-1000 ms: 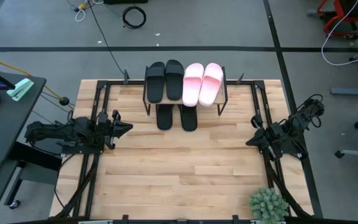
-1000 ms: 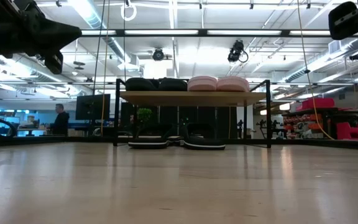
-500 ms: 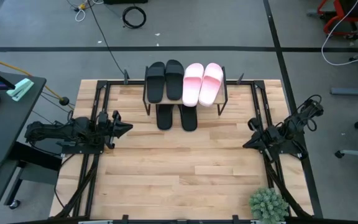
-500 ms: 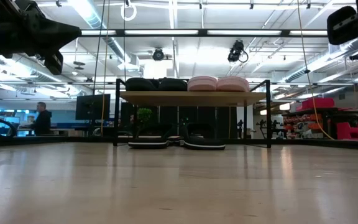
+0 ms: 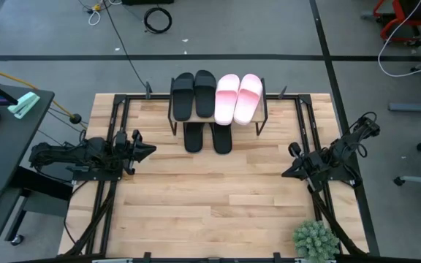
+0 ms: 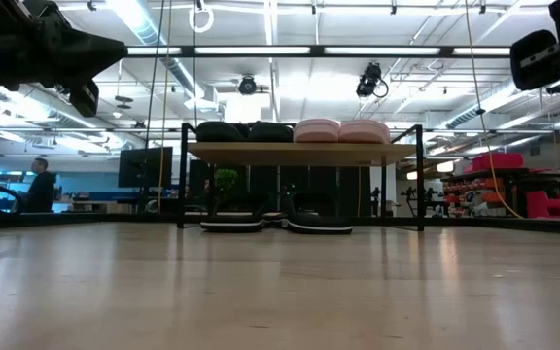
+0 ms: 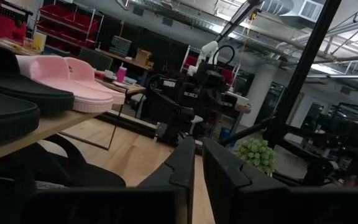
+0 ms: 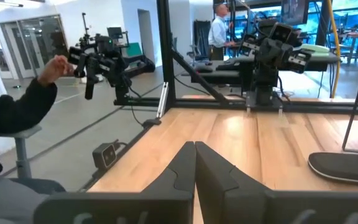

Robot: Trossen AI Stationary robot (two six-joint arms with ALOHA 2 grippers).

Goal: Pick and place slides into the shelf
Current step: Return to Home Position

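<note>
The shelf [image 6: 299,153] stands at the table's far edge. On its top board lie two black slides [image 5: 194,95] and two pink slides [image 5: 237,97], side by side on their soles. Two more black slides [image 5: 207,137] rest on the table under the board, their near ends sticking out. My left gripper [image 5: 150,151] hovers shut at the table's left side, pointing right, level with the lower slides. My right gripper [image 5: 285,173] hovers shut at the right side, pointing left. The left wrist view shows the black slides [image 7: 11,81] and pink slides [image 7: 73,78] on the board.
A small green plant [image 5: 315,239] stands at the table's near right corner, close to the right arm. Black frame rails run along the left and right table edges. Bare wood [image 5: 210,197] spreads between the arms. A seated person's sleeve [image 8: 11,118] shows beyond the table.
My right gripper has moved a little toward the table's near edge and toward the left, and has come down slightly. The slides and the shelf have stayed where they were. A person in the room behind has walked on.
</note>
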